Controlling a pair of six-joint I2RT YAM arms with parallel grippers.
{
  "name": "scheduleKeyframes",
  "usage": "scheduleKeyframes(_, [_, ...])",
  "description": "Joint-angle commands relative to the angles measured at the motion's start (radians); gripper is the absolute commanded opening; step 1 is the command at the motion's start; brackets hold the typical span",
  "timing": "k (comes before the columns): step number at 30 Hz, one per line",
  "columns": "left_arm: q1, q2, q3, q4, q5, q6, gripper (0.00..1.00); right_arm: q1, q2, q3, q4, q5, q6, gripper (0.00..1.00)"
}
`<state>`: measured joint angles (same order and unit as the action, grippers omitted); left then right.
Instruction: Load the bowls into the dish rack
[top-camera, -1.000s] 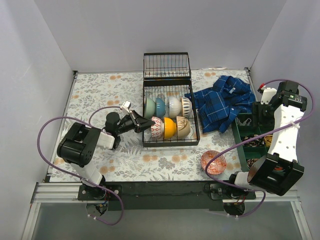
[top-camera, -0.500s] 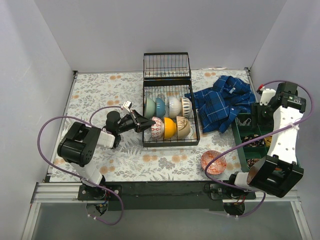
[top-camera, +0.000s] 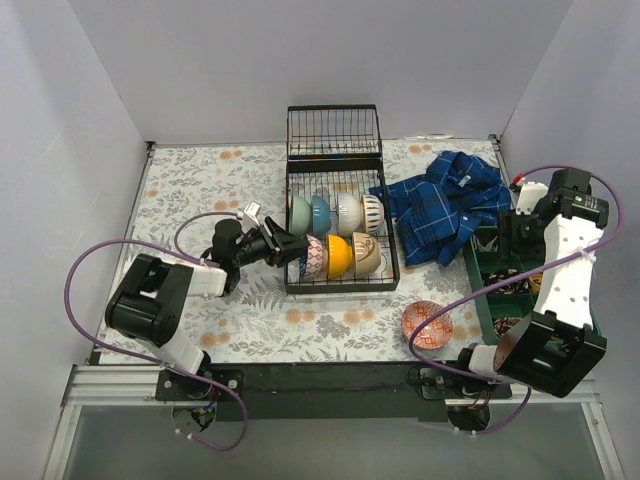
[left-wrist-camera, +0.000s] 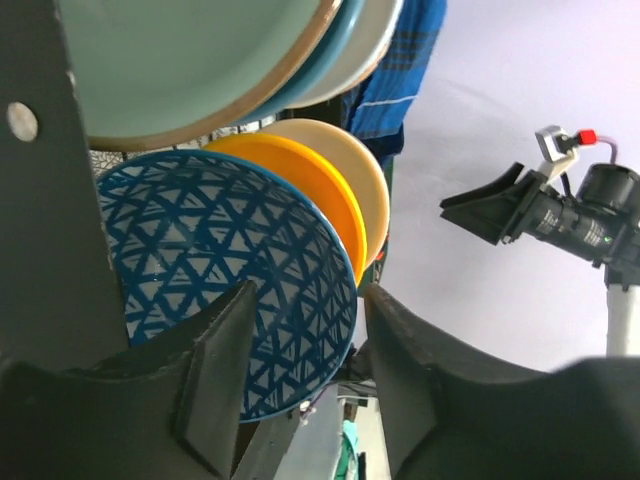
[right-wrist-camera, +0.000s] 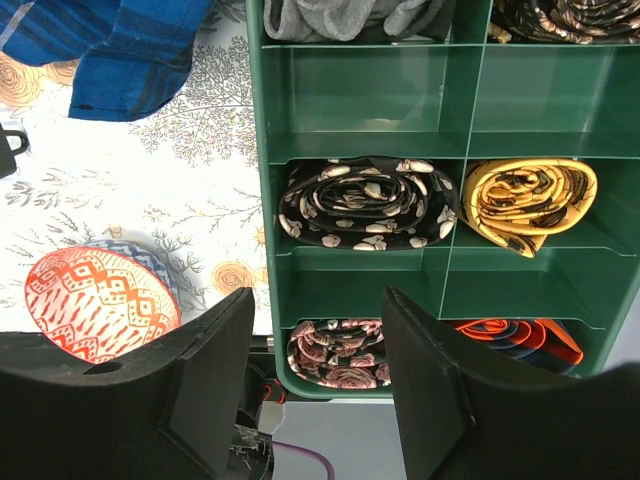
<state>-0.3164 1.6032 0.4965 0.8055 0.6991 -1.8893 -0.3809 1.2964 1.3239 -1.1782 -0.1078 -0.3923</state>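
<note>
The black wire dish rack (top-camera: 294, 285) stands mid-table with several bowls upright in two rows. My left gripper (top-camera: 293, 248) is at the rack's left side, open, its jaws either side of the rim of the front-left bowl (top-camera: 313, 256). In the left wrist view that bowl (left-wrist-camera: 200, 270) shows a blue triangle pattern, with an orange bowl (left-wrist-camera: 325, 190) and a beige one behind it; the gripper (left-wrist-camera: 308, 300) does not pinch it. A red patterned bowl (top-camera: 427, 324) lies on the table at the front right, also in the right wrist view (right-wrist-camera: 98, 302). My right gripper (right-wrist-camera: 315, 370) is open and empty above.
A green compartment tray (top-camera: 478, 268) with rolled ties stands at the right edge; it also shows in the right wrist view (right-wrist-camera: 360, 100). A blue plaid cloth (top-camera: 445, 200) lies right of the rack. An upright wire basket (top-camera: 333, 132) stands behind the rack.
My left arm has shifted and its gripper has opened, letting go of the patterned bowl. The right arm has dipped a little. The front-left bowl has tipped a little; the other bowls have not moved.
</note>
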Motion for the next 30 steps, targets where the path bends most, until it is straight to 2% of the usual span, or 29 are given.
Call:
scheduleKeyframes(1, [-0.001, -0.084, 0.088, -0.175, -0.012, 0.154, 0.51, 0.005, -0.025, -0.003, 0.011, -0.023, 0.007, 0.62])
scheduleKeyframes(4, [0.002, -0.129, 0.158, -0.354, -0.045, 0.249, 0.55, 0.007, -0.023, 0.004, 0.011, -0.024, 0.009, 0.62])
scheduleKeyframes(5, [0.002, -0.143, 0.183, -0.424, -0.065, 0.327, 0.57, 0.007, -0.025, 0.006, 0.011, -0.023, 0.009, 0.62])
scheduleKeyframes(6, [0.005, -0.156, 0.201, -0.547, -0.084, 0.369, 0.58, 0.007, -0.026, 0.006, 0.009, -0.020, 0.007, 0.62])
scheduleKeyframes(8, [0.016, -0.218, 0.235, -0.635, -0.110, 0.451, 0.63, 0.008, -0.029, 0.006, 0.006, -0.015, 0.003, 0.62])
scheduleKeyframes(11, [0.043, -0.305, 0.286, -0.782, -0.142, 0.536, 0.64, 0.008, -0.036, -0.002, 0.008, -0.013, -0.005, 0.63])
scheduleKeyframes(14, [0.062, -0.394, 0.371, -0.975, -0.150, 0.706, 0.65, 0.008, -0.045, 0.006, 0.014, -0.020, 0.003, 0.62])
scheduleKeyframes(15, [0.062, -0.416, 0.388, -0.992, -0.124, 0.840, 0.65, 0.008, -0.049, 0.011, 0.012, -0.027, 0.009, 0.63])
scheduleKeyframes(17, [0.062, -0.472, 0.410, -0.999, -0.009, 0.987, 0.64, 0.008, -0.052, 0.029, 0.012, -0.058, 0.033, 0.63])
scheduleKeyframes(18, [0.060, -0.518, 0.424, -0.988, 0.167, 1.077, 0.65, 0.008, -0.054, 0.037, 0.014, -0.067, 0.039, 0.63])
scheduleKeyframes(20, [0.001, -0.526, 0.460, -1.006, 0.320, 1.325, 0.71, 0.008, -0.054, 0.055, 0.012, -0.090, 0.053, 0.63])
scheduleKeyframes(21, [-0.120, -0.478, 0.575, -1.204, 0.315, 1.452, 0.73, 0.008, -0.049, 0.084, 0.014, -0.095, 0.055, 0.63])
scheduleKeyframes(22, [-0.181, -0.439, 0.633, -1.321, 0.295, 1.730, 0.73, 0.008, -0.048, 0.096, 0.015, -0.107, 0.055, 0.63])
scheduleKeyframes(23, [-0.235, -0.389, 0.687, -1.438, 0.281, 1.836, 0.73, 0.008, -0.045, 0.115, 0.017, -0.113, 0.059, 0.63])
scheduleKeyframes(24, [-0.325, -0.347, 0.736, -1.577, 0.239, 1.883, 0.73, 0.007, -0.039, 0.144, 0.017, -0.116, 0.063, 0.63])
scheduleKeyframes(25, [-0.366, -0.259, 0.802, -1.621, 0.220, 1.983, 0.73, 0.007, -0.033, 0.162, 0.017, -0.121, 0.066, 0.63])
scheduleKeyframes(26, [-0.407, -0.218, 0.838, -1.693, 0.194, 2.019, 0.73, 0.007, -0.026, 0.181, 0.017, -0.119, 0.072, 0.64])
scheduleKeyframes(27, [-0.494, -0.183, 0.867, -1.713, 0.157, 2.056, 0.72, 0.007, -0.026, 0.196, 0.017, -0.118, 0.073, 0.64])
scheduleKeyframes(30, [-0.634, -0.060, 0.921, -1.679, 0.022, 2.107, 0.72, 0.007, -0.037, 0.235, 0.037, -0.109, 0.104, 0.64])
